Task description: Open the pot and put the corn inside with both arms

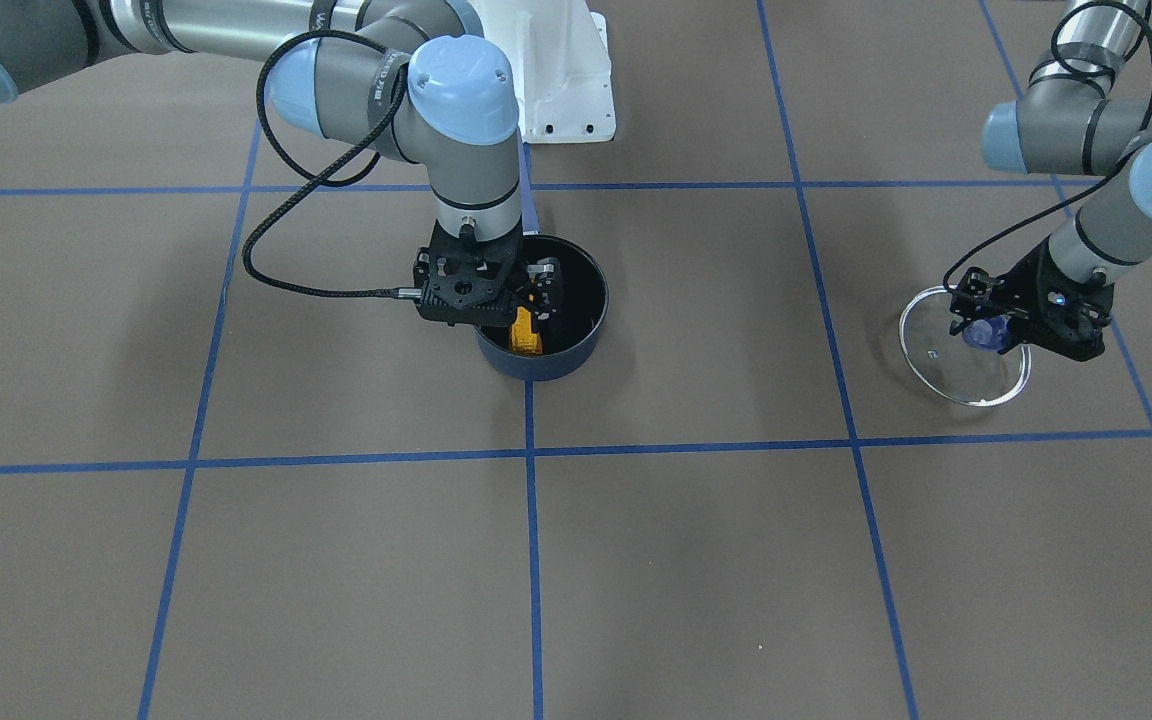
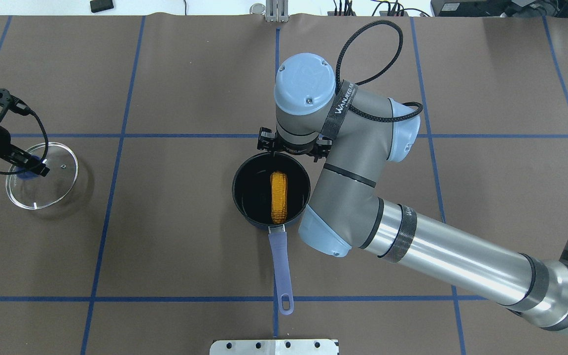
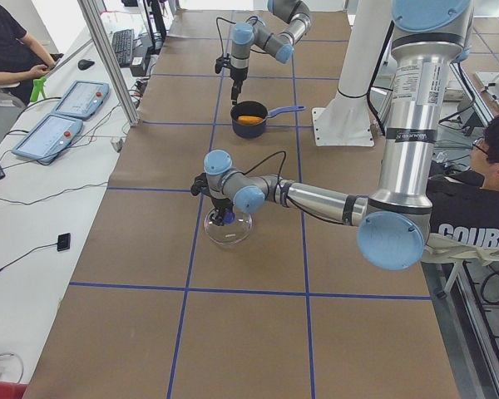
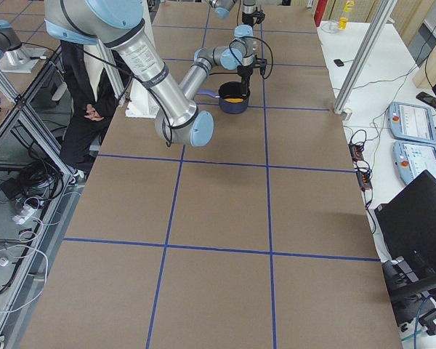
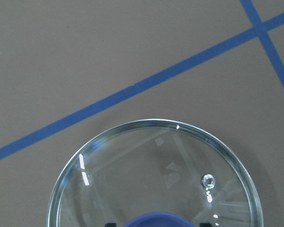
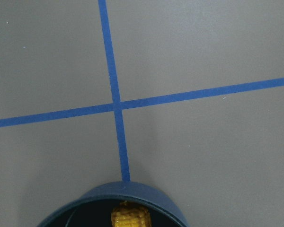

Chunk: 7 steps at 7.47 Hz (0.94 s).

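The dark blue pot stands open at the table's middle, its purple handle pointing toward the robot. The orange-yellow corn lies flat inside it, also seen in the front view and at the bottom edge of the right wrist view. My right gripper hangs over the pot's far rim, fingers apart, holding nothing. The glass lid is low at the table far to the left. My left gripper is closed around its blue knob.
Blue tape lines divide the brown table into squares. The robot's white base stands behind the pot. Operators, tablets and cables are at side desks beyond the table edge.
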Available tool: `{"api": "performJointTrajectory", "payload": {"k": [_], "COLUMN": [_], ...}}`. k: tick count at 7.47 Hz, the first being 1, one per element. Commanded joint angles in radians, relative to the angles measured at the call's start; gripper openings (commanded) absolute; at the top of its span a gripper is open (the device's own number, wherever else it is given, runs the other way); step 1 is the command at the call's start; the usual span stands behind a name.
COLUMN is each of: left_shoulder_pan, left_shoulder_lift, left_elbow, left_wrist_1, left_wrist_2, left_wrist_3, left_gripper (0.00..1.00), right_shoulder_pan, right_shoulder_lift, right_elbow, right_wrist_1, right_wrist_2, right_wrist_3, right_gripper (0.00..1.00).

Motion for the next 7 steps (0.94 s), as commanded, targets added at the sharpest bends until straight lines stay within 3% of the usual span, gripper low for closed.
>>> {"api": "performJointTrajectory", "payload": {"k": [1,7], "left_shoulder_pan": [-0.001,0.003], "left_shoulder_lift": [0.007,0.003], "left_elbow": [0.0,0.02], "left_wrist_1": [0.003,0.001], "left_wrist_2": [-0.013,0.0], "left_wrist_3": [0.002,0.002], "left_gripper": [0.38,0.41], "right_shoulder_pan": [0.007,0.017], "right_shoulder_lift": [-0.007,-0.007], "right_elbow": [0.0,0.0], "right_wrist_1": [0.001,0.001], "right_wrist_2": [0.0,0.0], "right_wrist_3": [-0.012,-0.019], "right_gripper": [1.0,1.0]}}
